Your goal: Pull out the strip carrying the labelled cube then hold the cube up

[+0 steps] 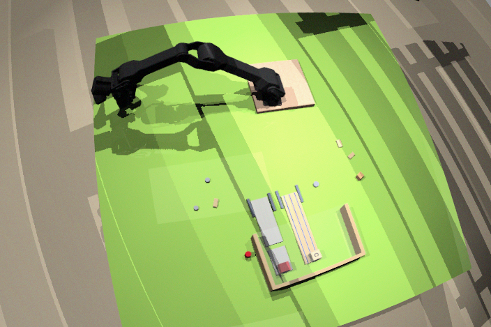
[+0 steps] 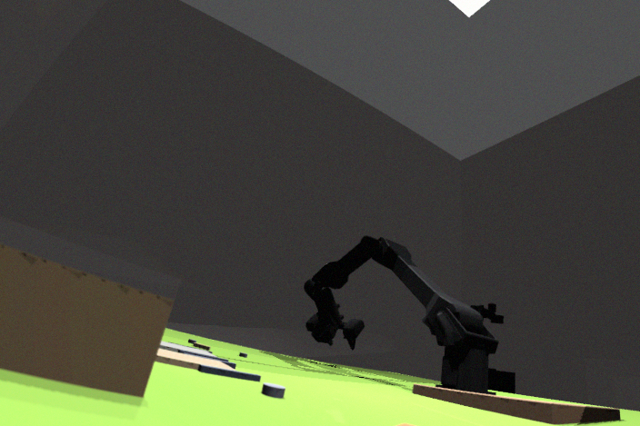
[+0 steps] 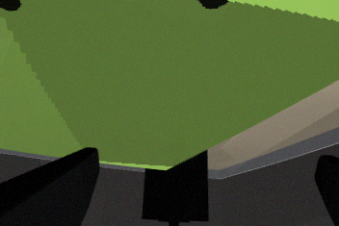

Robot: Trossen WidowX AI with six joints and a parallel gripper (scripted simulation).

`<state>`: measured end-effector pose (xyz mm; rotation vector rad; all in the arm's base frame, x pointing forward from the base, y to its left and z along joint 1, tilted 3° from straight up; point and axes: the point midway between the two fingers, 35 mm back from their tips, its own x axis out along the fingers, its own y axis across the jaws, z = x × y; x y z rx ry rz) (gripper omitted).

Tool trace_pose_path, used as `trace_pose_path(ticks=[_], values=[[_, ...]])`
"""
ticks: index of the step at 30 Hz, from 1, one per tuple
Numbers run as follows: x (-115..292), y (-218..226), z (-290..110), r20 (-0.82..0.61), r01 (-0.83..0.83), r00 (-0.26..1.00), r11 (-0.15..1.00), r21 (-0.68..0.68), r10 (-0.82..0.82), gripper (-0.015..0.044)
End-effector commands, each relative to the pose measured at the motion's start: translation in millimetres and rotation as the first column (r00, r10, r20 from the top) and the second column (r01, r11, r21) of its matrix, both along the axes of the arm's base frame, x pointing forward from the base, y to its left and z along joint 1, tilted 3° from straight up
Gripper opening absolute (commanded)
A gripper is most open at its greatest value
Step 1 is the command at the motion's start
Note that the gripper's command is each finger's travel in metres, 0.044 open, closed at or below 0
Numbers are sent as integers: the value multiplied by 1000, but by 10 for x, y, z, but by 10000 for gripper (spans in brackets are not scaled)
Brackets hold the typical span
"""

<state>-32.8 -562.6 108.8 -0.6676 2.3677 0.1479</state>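
The arm [image 1: 206,59] reaches from its base on the tan board [image 1: 295,77] out over the far left edge of the green mat [image 1: 158,275]. Its gripper [image 1: 103,93] hangs above the mat's edge with the fingers spread wide and nothing between them; in the wrist view only shadowed green mat and the edge of the table lie below it.

The task's things sit well apart from it, at the opposite side of the mat. A 3-sided wooden frame [image 1: 354,232] stands there, and 2 strips run into it side by side. The striped strip [image 1: 301,224] is in 1 piece and carries the labelled cube [image 1: 316,254] at its end inside the frame. The grey strip [image 1: 266,220] beside it is broken in 2, and its inner piece bears a red cube [image 1: 284,266]. A red disc [image 1: 247,254] lies just outside the frame's left wall. Small grey discs and tan blocks are scattered about the mat.
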Motion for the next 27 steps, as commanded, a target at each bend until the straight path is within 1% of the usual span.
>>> trace_pose_path(ticks=[1,4,15,17,20,22,27], values=[[1,1,23,0,0,1000,1000,0,0,400],[5,15,184,0,0,1000,1000,0,0,400],[33,28,145,4,-3,1000,1000,5,3,400],[274,59,206,45,-17,999,999,-39,18,400],[809,177,340,143,-40,988,991,-131,58,400],[1028,245,394,186,-46,979,985,-166,77,400],[1782,582,576,349,-52,925,961,-271,149,400]])
